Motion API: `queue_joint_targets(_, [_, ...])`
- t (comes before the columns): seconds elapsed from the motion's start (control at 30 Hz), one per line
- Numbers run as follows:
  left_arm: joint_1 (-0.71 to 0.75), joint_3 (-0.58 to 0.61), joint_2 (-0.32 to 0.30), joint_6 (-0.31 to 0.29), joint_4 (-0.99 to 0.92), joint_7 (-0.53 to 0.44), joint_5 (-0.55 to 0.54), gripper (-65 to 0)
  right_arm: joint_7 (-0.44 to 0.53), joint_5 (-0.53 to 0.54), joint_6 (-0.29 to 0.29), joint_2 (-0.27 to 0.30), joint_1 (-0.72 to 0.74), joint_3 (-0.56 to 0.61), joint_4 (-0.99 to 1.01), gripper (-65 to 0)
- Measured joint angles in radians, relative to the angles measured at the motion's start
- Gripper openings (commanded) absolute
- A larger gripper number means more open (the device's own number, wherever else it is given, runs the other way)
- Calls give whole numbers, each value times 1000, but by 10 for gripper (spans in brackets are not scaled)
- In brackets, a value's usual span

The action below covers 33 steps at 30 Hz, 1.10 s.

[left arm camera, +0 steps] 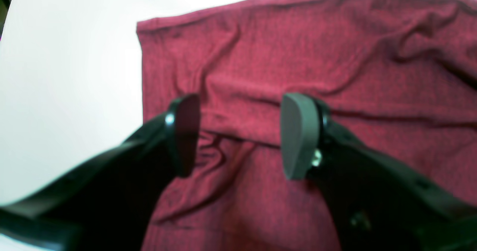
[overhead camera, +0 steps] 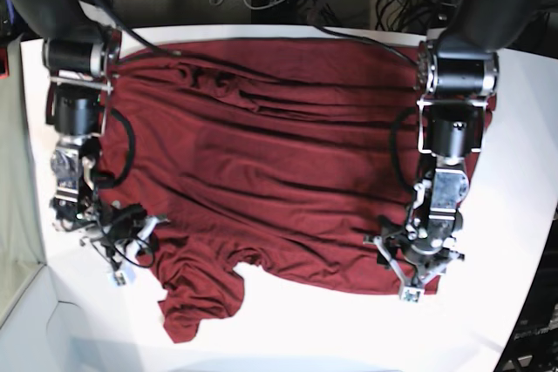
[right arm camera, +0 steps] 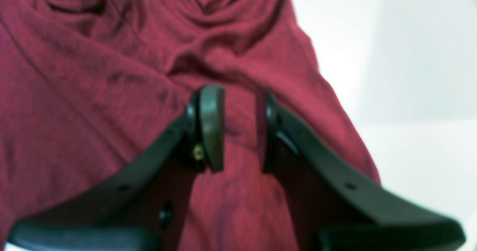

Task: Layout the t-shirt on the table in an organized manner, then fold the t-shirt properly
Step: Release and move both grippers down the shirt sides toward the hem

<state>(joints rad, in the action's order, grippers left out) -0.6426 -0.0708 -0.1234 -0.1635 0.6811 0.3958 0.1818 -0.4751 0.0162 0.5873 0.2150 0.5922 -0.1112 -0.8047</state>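
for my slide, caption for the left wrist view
Left gripper, jaws open and empty, above the wrinkled maroon t-shirt on the white table.

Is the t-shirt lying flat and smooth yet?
No: the t-shirt is spread on the table but rippled with long wrinkles.

T-shirt: maroon knit, spread wide, heavily wrinkled, one sleeve bunched at near edge. Table: white, smooth, beneath it.

The maroon t-shirt lies spread and rippled across the white table, one sleeve bunched at its near edge, with the right gripper at its left side and the left gripper over its near right corner.
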Motion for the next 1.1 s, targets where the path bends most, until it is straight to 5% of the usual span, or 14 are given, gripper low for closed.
queue_joint_targets(0.4, [83, -2, -31, -4, -2, 5, -7, -314, 309, -1, -11, -18, 113, 11, 436, -515])
queue_joint_targets(0.5, [86, -2, -26, -5, 0, -5, -7, -314, 364, 0, -119, -19, 113, 14, 453, -515])
queue_joint_targets(0.67, [115, -2, -48, -6, 7, -27, -20, -314, 488, 6, -213, 5, 114, 13, 518, -515])
queue_joint_targets(0.93, [195, -5, -62, 0, 79, -69, -26, -314, 542, -175, -344, -7, 118, 13, 525, -515])
queue_joint_targets(1.1, [267, -6, -76, 2, 159, -84, -29, -314, 574, -249, -484, -14, 116, 13, 526, -515])
